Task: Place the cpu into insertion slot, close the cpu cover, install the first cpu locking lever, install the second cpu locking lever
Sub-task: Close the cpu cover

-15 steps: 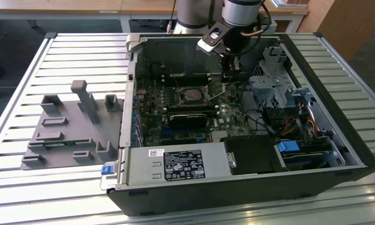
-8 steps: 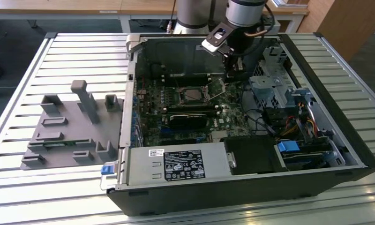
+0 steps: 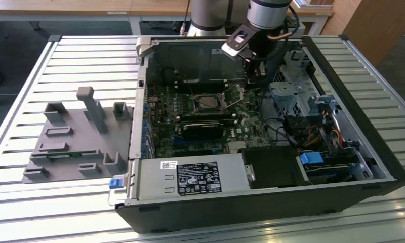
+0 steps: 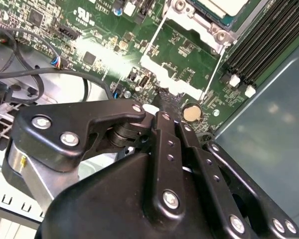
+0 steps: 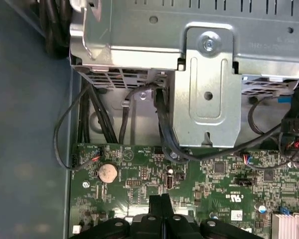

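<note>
Second wrist view: the gripper is seen pressed fully together with nothing held. Its tips are poised low over the circuit board, just beside a coin cell. The cpu is seated in the insertion slot, and the cpu cover appears still open. 2 thin wire levers seem unlatched. A lever could be missed or could slip off the narrow tips. The coin cell or nearby parts could be scraped if the tips are brought lower.
</note>
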Robot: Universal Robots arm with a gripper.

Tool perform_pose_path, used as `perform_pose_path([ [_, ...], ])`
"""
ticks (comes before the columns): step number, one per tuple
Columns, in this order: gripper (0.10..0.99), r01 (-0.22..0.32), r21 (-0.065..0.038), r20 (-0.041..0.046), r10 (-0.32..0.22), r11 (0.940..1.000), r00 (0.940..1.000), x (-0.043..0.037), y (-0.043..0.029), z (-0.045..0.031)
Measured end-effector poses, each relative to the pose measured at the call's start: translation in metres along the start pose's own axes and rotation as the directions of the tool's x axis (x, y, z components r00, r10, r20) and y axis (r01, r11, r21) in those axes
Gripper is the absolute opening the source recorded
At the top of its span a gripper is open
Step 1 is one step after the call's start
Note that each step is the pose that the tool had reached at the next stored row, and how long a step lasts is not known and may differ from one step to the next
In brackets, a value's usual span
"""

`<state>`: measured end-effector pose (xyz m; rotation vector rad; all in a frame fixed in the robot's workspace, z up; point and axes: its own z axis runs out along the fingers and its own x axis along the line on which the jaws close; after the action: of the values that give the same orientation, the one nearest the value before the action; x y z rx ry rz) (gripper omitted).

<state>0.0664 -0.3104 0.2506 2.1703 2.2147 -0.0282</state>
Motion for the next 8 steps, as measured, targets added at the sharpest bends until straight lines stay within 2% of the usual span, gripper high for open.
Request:
perform_pose_path([
  [8, 0.106, 0.0, 0.003, 0.0001, 0.0, 1.0, 1.0, 0.0041, 0.0059, 0.0073],
])
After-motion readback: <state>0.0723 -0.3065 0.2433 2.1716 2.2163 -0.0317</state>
